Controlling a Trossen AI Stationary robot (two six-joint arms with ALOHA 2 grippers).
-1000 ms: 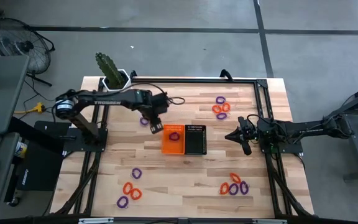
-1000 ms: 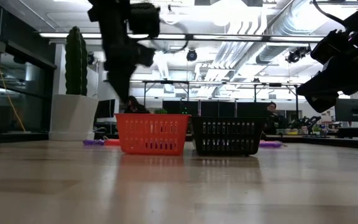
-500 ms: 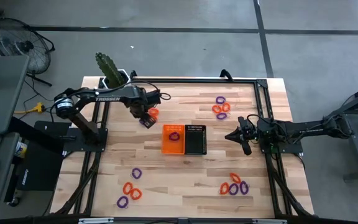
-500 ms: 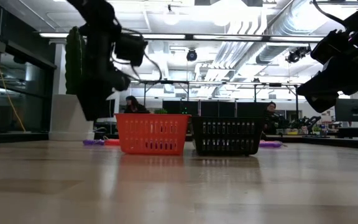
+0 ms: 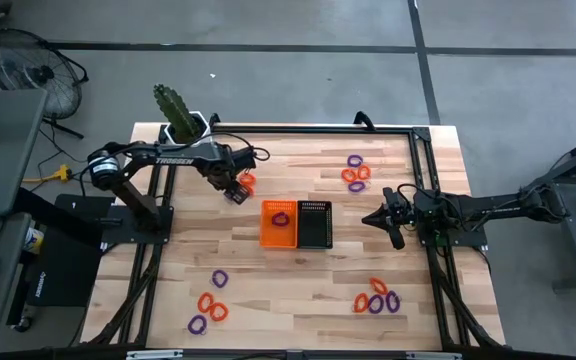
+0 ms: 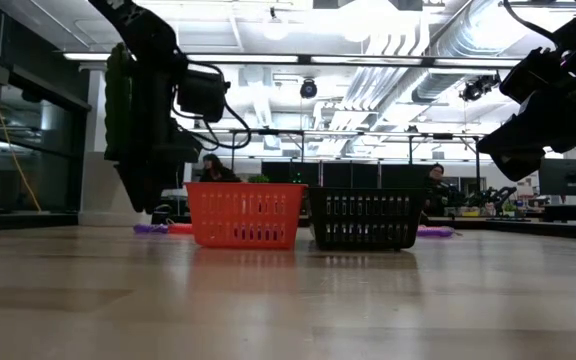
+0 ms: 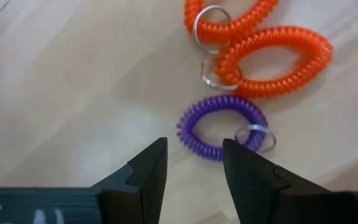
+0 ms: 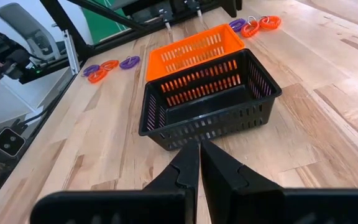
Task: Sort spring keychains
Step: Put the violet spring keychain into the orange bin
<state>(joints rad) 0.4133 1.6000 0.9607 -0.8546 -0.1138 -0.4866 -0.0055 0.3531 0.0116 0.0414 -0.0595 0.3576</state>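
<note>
overhead, table-level, 2 wrist close-ups

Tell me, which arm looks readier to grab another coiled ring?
Probably the left: its pincer hangs open right above a purple keychain. The right pincer sits shut beside the black bin.

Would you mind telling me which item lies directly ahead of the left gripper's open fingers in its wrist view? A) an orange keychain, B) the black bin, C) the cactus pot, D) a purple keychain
D: the left gripper has its fingers apart just short of a purple keychain on the wood, with two orange keychains lying farther on.
</note>
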